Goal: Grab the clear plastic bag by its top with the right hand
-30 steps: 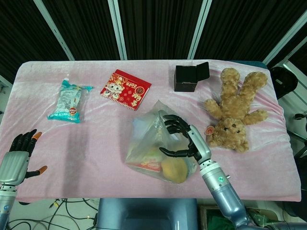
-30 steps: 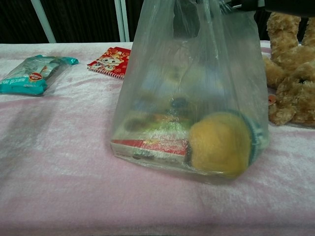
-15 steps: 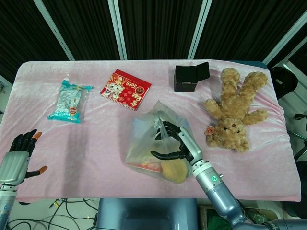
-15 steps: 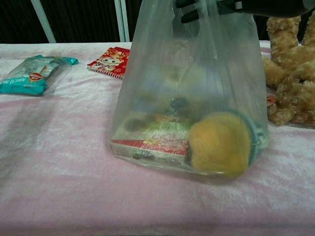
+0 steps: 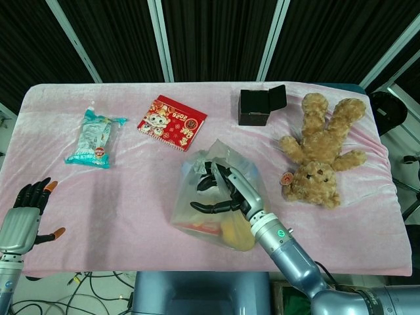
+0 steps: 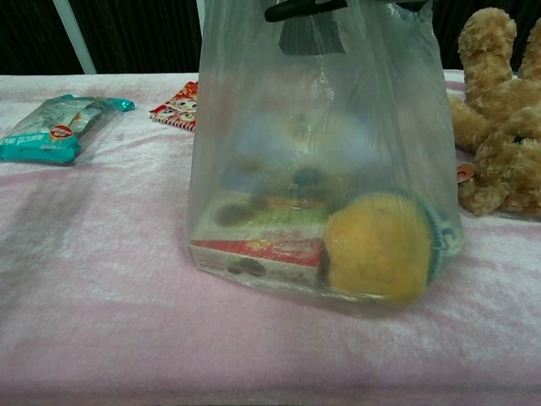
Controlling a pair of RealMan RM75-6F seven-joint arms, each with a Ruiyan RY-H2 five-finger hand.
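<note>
The clear plastic bag point(image 5: 213, 197) stands upright near the table's front middle, holding a yellow round item point(image 6: 380, 249), a red flat box point(image 6: 258, 254) and other packets. My right hand point(image 5: 220, 190) hovers at the bag's top, fingers and thumb spread apart with plastic between and around them, not pinched together. In the chest view only dark fingers point(image 6: 304, 8) show at the bag's point(image 6: 321, 161) upper edge. My left hand point(image 5: 26, 213) is open over the table's front left corner, holding nothing.
On the pink cloth point(image 5: 131, 197) lie a teal snack packet point(image 5: 95, 138), a red booklet point(image 5: 172, 122), a black box point(image 5: 257, 106) and a brown teddy bear point(image 5: 321, 154) to the bag's right.
My right hand has shifted left across the bag's top, from its right side to above its mouth. The bag's upper part spread leftward. The left hand has not moved.
</note>
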